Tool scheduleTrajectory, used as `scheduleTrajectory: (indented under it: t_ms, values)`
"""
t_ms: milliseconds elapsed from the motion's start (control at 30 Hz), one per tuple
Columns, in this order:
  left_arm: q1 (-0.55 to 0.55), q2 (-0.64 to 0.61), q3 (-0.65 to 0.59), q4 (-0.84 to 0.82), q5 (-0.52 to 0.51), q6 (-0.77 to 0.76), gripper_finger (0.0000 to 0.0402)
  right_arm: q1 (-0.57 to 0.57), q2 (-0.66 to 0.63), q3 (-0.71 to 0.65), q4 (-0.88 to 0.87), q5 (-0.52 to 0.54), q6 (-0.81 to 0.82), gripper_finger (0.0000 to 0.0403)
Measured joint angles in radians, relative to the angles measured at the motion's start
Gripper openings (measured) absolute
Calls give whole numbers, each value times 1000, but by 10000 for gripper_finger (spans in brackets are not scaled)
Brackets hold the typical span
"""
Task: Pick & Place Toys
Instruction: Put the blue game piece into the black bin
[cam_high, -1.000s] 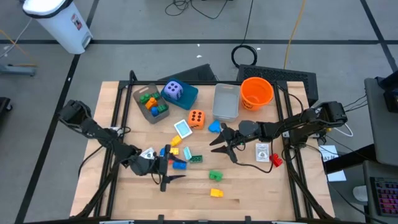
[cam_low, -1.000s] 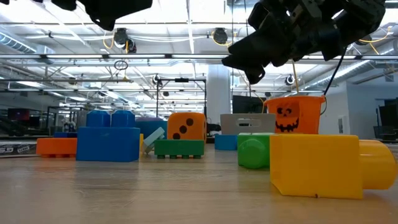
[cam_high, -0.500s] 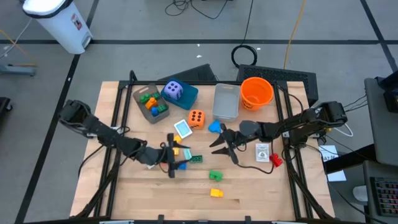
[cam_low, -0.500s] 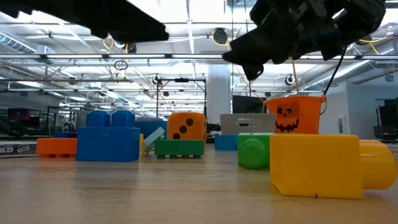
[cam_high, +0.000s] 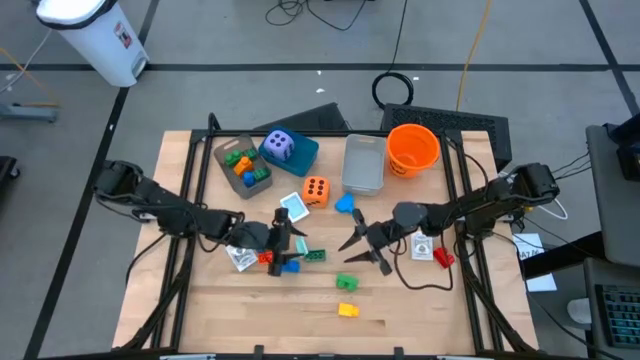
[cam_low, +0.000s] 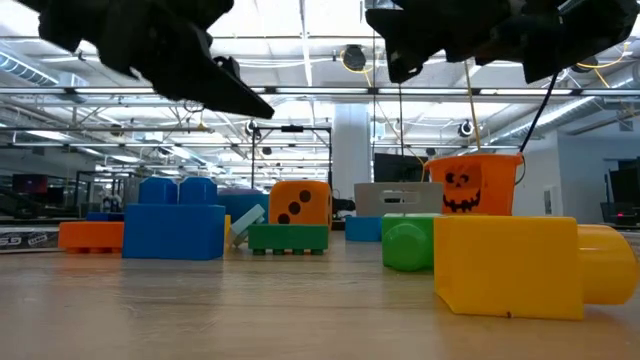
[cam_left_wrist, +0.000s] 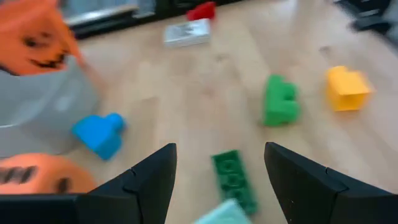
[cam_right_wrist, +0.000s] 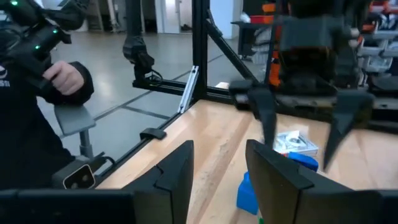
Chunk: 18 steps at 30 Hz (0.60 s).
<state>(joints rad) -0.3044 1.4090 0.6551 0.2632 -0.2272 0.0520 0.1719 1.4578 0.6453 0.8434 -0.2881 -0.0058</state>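
My left gripper (cam_high: 283, 243) is open and empty, above a cluster of small bricks: a blue brick (cam_high: 290, 265), a red one (cam_high: 265, 258) and a flat green one (cam_high: 313, 255). The flat green brick also shows in the left wrist view (cam_left_wrist: 233, 180). My right gripper (cam_high: 362, 250) is open and empty, above the table between a blue brick (cam_high: 345, 205) and a green brick (cam_high: 347, 283). A yellow brick (cam_high: 347, 310) lies nearer the front edge. An orange die (cam_high: 316, 190) and a card (cam_high: 294, 207) lie farther back. A purple die (cam_high: 279, 146) rests on the teal box (cam_high: 303, 152).
An orange bucket (cam_high: 413, 150) and a grey box (cam_high: 363, 163) stand at the back right. A grey tray (cam_high: 243, 165) with several bricks stands at the back left. A card (cam_high: 421, 245) and a red brick (cam_high: 443, 258) lie at the right. A person (cam_right_wrist: 37, 124) stands beyond the table.
My left gripper has gone toward the table's right and far edges, from above the near side of the brick cluster to farther back above it. My right gripper has shifted a little toward the near edge. The toys lie as before.
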Motion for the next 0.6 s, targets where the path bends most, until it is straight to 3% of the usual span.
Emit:
scheduleTrajectory:
  t_ms: [267, 367, 600]
  values:
    - [-84, -5, 112, -414, 24, -213, 253, 43, 0, 0, -79, 18, 47, 152]
    - [-102, -5, 112, -441, 22, -263, 253, 61, 0, 0, -77, 73, 37, 172]
    - [-99, 23, 107, -430, 69, -304, 253, 66, 0, 0, -80, 78, 43, 219]
